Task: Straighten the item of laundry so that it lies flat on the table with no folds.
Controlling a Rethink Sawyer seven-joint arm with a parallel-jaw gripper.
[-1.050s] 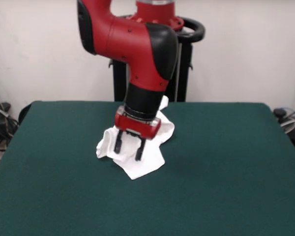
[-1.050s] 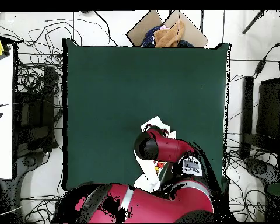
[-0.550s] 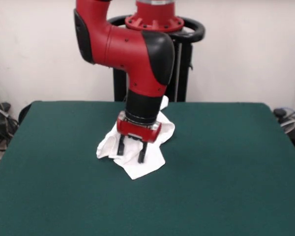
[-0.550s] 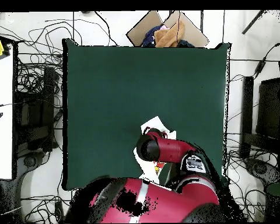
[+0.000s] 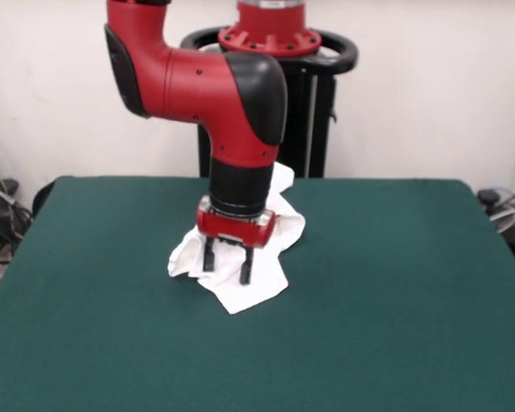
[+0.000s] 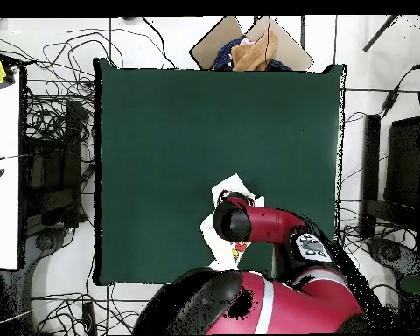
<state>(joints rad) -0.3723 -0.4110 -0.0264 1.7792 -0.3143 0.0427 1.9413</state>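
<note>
White cloth, bunched and creased, is the item of laundry: it sits a little left of the middle of the dark green surface, toward the far edge, with open felt all around it. In the front view it shows only plain white; in the overhead view a scrap of red and yellow print peeks out just beside the arm. One pointed flap reaches toward the near side, a rounded lump lies to the left, and another fold rises behind the wrist on the right.

Directly over the heap hangs the tool, pointing straight down, its two dark fingers set a modest way apart with nothing between them. Their tips look level with the top of the cloth or barely into it; I cannot tell whether they touch.

By my reading the step in hand is the approach for a pinch, so the straightening itself is hardly begun. The next move calls for lowering a little, closing on a single layer near an edge or corner, then drawing it outward across the bare felt so the folds open rather than drag along together.
</note>
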